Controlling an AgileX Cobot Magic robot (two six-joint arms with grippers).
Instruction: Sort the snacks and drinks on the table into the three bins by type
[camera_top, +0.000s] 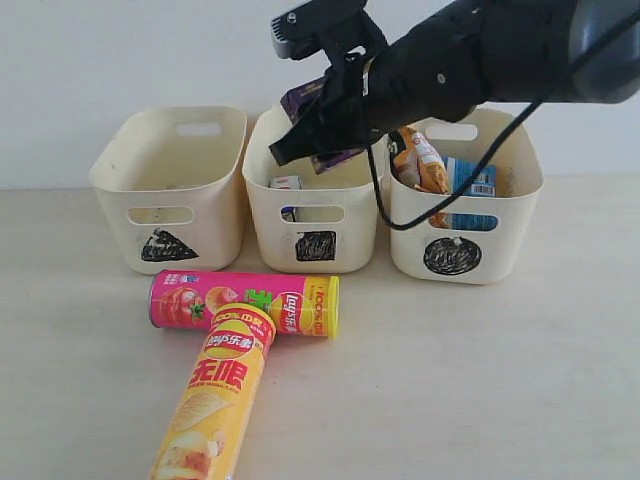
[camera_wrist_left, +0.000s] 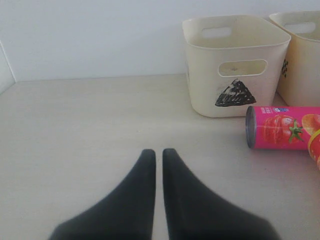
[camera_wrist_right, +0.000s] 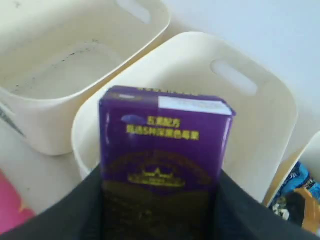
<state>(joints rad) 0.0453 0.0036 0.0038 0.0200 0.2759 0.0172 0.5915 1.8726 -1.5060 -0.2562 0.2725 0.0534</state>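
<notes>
My right gripper (camera_top: 318, 130) is shut on the dark purple drink carton (camera_wrist_right: 165, 145), holding it above the middle bin (camera_top: 312, 205), the one with the square mark; that bin (camera_wrist_right: 260, 120) lies open under the carton. A whitish carton (camera_top: 286, 184) lies inside it. The right bin (camera_top: 465, 215), marked with a circle, holds the orange (camera_top: 420, 160) and blue (camera_top: 470, 180) noodle packets. The left bin (camera_top: 170, 185) bears the triangle and looks empty. A pink chip tube (camera_top: 245, 303) and a yellow chip tube (camera_top: 215, 400) lie on the table (camera_top: 480, 380). My left gripper (camera_wrist_left: 155, 154) hovers shut over bare table, left of the triangle bin (camera_wrist_left: 235, 65) and the pink chip tube (camera_wrist_left: 282, 127).
A pale wall runs behind the bins. The yellow tube's lid end touches the pink tube's side, forming a T in front of the left and middle bins. A black cable (camera_top: 385, 200) from the right arm hangs between the middle and right bins.
</notes>
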